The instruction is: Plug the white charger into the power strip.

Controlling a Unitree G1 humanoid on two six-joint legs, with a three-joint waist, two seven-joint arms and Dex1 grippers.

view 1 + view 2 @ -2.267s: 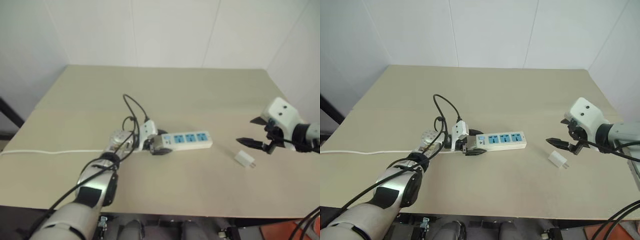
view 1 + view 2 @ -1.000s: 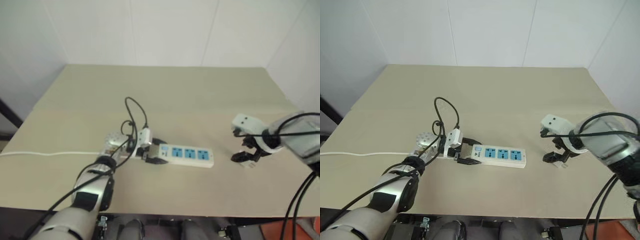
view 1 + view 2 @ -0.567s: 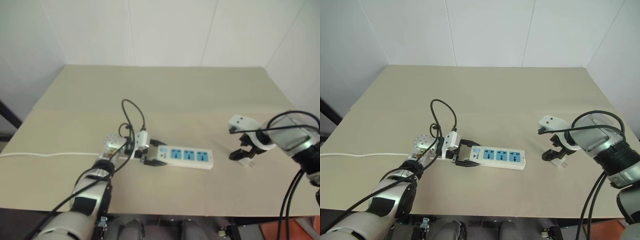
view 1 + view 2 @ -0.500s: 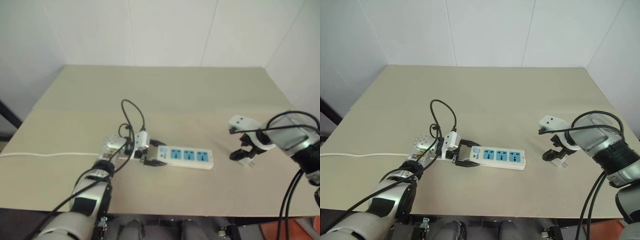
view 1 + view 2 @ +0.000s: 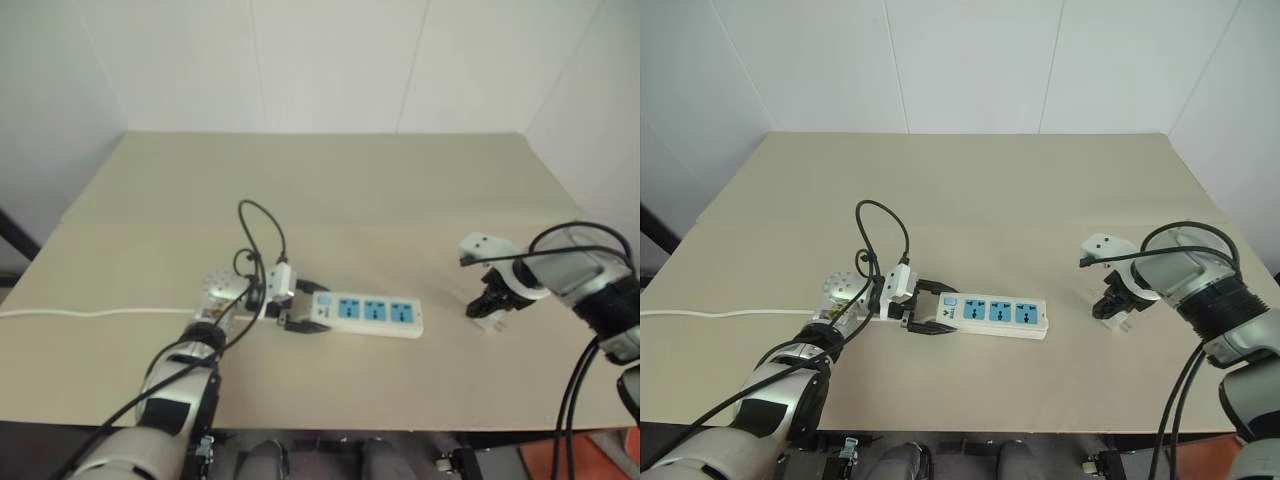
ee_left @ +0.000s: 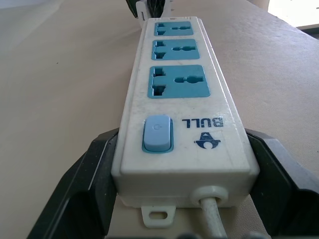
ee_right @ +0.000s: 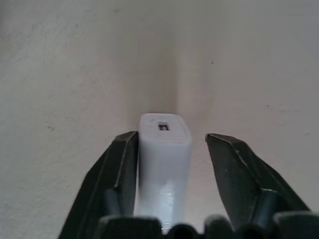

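The long flat white power strip with three blue sockets (image 5: 990, 315) lies flat near the middle of the beige tabletop (image 5: 1020, 200), closer to its front edge, its thin white cord (image 5: 720, 314) running toward the left edge. The left claw (image 5: 930, 312) is clenched on the strip's switch end; the left wrist view shows black fingers (image 6: 82, 184) pressed against both sides beside the blue switch (image 6: 157, 134). Near the right edge, the small white cube-shaped charger (image 5: 1118, 318) sits on the tabletop under the right claw (image 5: 1110, 307). The right wrist view shows the charger between that claw's fingers, one finger (image 7: 119, 164) touching it, the other with a gap; the claw is partly open, not gripping.
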